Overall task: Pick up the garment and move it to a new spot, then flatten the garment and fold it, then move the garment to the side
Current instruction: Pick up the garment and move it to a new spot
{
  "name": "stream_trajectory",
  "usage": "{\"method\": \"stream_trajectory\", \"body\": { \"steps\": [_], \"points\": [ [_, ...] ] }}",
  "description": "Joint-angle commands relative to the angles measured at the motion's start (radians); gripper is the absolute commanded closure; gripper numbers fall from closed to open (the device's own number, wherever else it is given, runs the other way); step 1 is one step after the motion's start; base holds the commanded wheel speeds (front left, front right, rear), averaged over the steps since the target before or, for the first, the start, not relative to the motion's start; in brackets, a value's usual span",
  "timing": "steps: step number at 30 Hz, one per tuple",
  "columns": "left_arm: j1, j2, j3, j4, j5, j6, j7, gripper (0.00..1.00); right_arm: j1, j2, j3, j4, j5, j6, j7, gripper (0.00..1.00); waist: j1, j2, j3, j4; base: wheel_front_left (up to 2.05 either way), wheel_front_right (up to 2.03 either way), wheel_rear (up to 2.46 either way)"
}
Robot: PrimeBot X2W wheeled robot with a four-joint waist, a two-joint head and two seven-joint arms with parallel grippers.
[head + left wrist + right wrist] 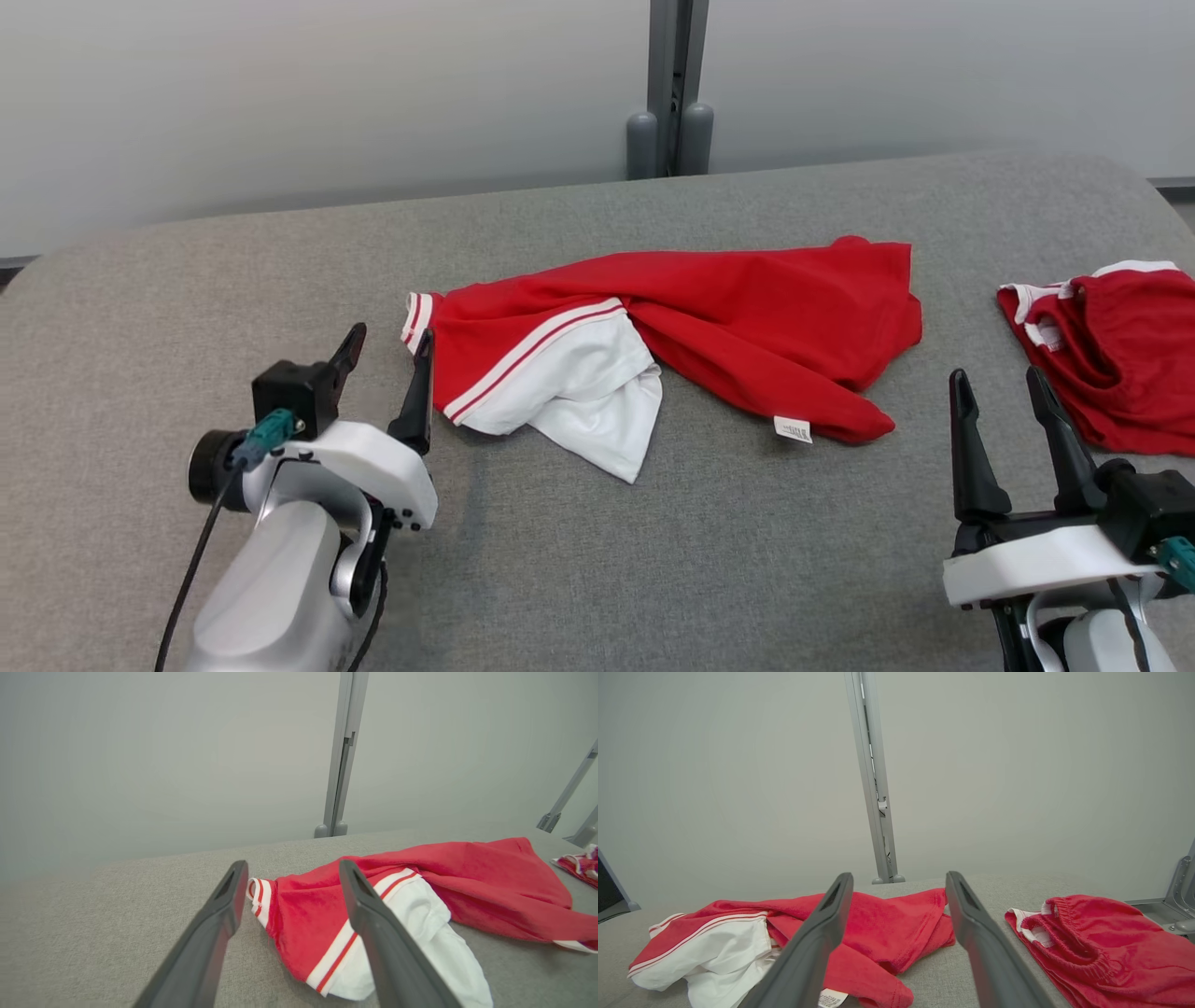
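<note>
A crumpled red and white garment (709, 322) lies in a long heap across the middle of the grey table (653, 560); its striped cuff points left and a small white label sits at its near edge. It also shows in the left wrist view as the garment (444, 882) and in the right wrist view as the garment (878, 924). My left gripper (387, 359) stands open just left of the striped cuff, nothing between its fingers (219, 919). My right gripper (1004, 397) is open at the lower right, apart from the cloth, fingers (971, 919) empty.
A second red garment with white trim (1111, 345) lies at the table's right edge, close to my right gripper. A grey post (674, 89) rises behind the table's far edge against a pale wall. Bare grey cloth surface lies in front of the garment.
</note>
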Motion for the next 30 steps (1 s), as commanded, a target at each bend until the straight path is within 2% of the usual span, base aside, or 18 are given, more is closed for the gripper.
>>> {"method": "stream_trajectory", "body": {
  "steps": [1,9,16,22,30],
  "points": [
    [0.054,0.007,0.020,-0.048,0.015,0.016,-0.004,0.00,0.018,-0.005,-0.007,-0.002,-0.008,0.000,0.000,0.00,0.0000,-0.0001,-0.026,0.018,0.00,0.00,0.00],
    [0.236,0.008,0.081,-0.237,0.063,0.075,-0.003,0.00,0.056,-0.005,-0.028,-0.004,-0.019,0.000,0.001,0.00,0.0000,-0.0001,-0.076,0.057,0.00,0.00,0.00],
    [0.390,-0.018,0.130,-0.380,0.080,0.111,-0.003,0.00,0.100,-0.005,-0.028,0.000,-0.018,0.000,-0.002,0.00,0.0000,-0.0001,-0.095,0.092,0.00,0.00,0.00],
    [0.488,-0.035,0.160,-0.446,0.077,0.119,-0.003,0.00,0.127,-0.005,-0.015,0.008,0.003,0.000,-0.003,0.00,0.0000,-0.0001,-0.107,0.104,0.00,0.00,0.00],
    [0.530,-0.043,0.174,-0.459,0.094,0.117,-0.003,0.00,0.139,-0.005,-0.001,0.022,0.020,0.000,-0.008,0.00,0.0000,-0.0001,-0.115,0.107,0.00,0.00,0.00]
  ]
}}
